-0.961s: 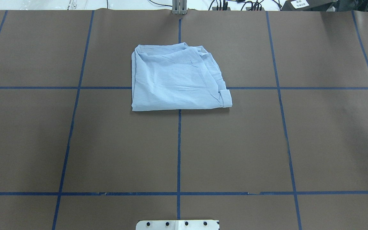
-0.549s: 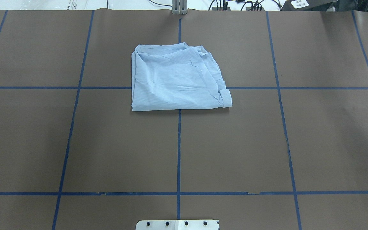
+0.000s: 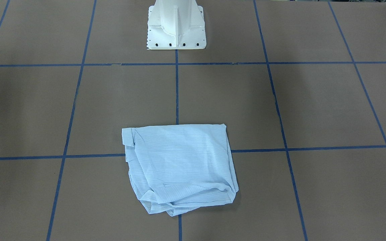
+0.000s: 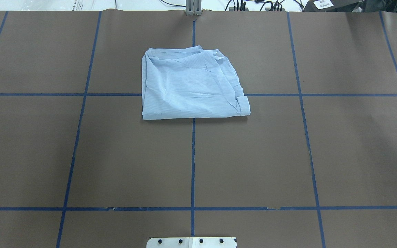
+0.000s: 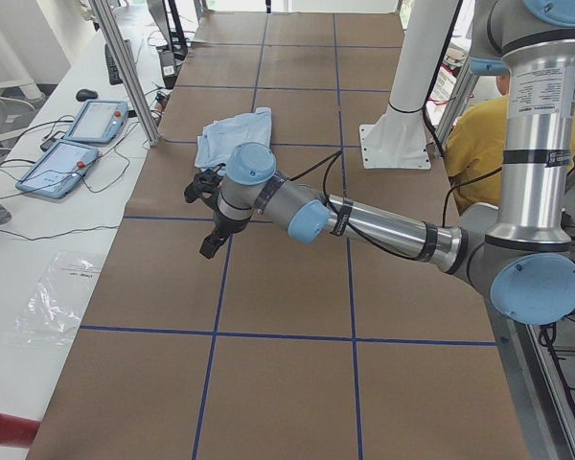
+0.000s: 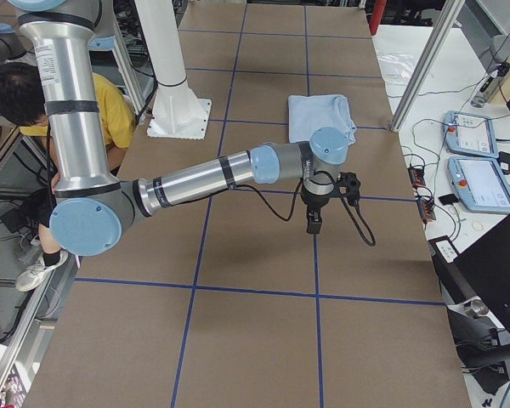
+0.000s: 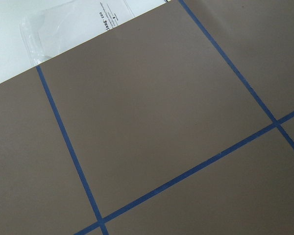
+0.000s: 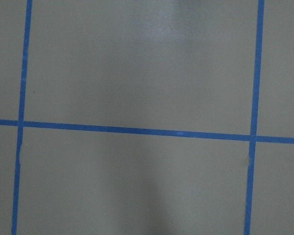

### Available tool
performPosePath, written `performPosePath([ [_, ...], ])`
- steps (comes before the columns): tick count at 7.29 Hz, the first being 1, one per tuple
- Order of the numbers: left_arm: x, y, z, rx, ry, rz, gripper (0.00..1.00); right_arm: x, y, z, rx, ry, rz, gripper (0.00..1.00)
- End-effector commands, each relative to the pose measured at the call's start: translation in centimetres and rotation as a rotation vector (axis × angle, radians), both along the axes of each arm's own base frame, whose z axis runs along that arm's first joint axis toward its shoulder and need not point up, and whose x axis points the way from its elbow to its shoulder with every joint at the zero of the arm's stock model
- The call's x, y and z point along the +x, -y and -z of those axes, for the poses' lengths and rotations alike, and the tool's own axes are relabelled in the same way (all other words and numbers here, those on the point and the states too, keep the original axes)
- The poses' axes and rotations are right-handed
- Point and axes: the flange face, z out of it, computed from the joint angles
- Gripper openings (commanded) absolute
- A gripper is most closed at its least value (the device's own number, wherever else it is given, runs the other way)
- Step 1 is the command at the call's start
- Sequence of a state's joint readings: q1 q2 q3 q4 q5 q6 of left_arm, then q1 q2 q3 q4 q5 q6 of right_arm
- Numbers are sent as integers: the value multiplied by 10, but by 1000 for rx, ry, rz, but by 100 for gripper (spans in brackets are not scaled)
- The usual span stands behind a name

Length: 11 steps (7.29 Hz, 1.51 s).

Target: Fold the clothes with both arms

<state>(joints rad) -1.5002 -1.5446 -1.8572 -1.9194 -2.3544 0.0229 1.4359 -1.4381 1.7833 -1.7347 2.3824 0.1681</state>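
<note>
The light-blue striped shirt [image 4: 191, 88] lies folded into a rough rectangle on the brown table, far from the robot base and near the centre line. It also shows in the front-facing view [image 3: 179, 164] and both side views [image 5: 232, 136] [image 6: 320, 115]. My left gripper [image 5: 208, 249] hangs over bare table off the shirt's left side, fingers pointing down. My right gripper [image 6: 312, 225] hangs over bare table off the shirt's right side. Neither touches the shirt. I cannot tell whether either is open or shut. Both wrist views show brown paper and blue tape, the left one also the white bench and a plastic bag.
The white pedestal base [image 3: 176, 26] stands at the table's near edge. Teach pendants [image 5: 72, 144] [image 6: 476, 161] and cables lie on the white bench past the far edge. A plastic bag [image 7: 63, 24] lies there too. A person in yellow [image 6: 110, 110] sits behind the robot.
The shirt has not moved. A small dark tip has appeared at the right edge of the overhead view.
</note>
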Motion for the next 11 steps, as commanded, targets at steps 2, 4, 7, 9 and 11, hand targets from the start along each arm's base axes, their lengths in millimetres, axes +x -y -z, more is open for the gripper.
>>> performPosePath([
  [2, 1, -8, -1, 13, -15, -10, 100, 0, 0, 18, 70, 9, 4, 100],
  [4, 4, -10, 8, 22, -47, -31, 100, 1, -4, 1, 50, 3, 2, 100],
  [7, 4, -6, 8, 23, -46, -30, 100, 1, -5, -2, 40, 3, -3, 100],
  [9, 4, -4, 9, 24, -46, -30, 100, 1, -5, -2, 38, 3, -3, 100],
  [11, 4, -4, 10, 29, -46, -30, 100, 1, -4, -2, 41, 3, -2, 100],
])
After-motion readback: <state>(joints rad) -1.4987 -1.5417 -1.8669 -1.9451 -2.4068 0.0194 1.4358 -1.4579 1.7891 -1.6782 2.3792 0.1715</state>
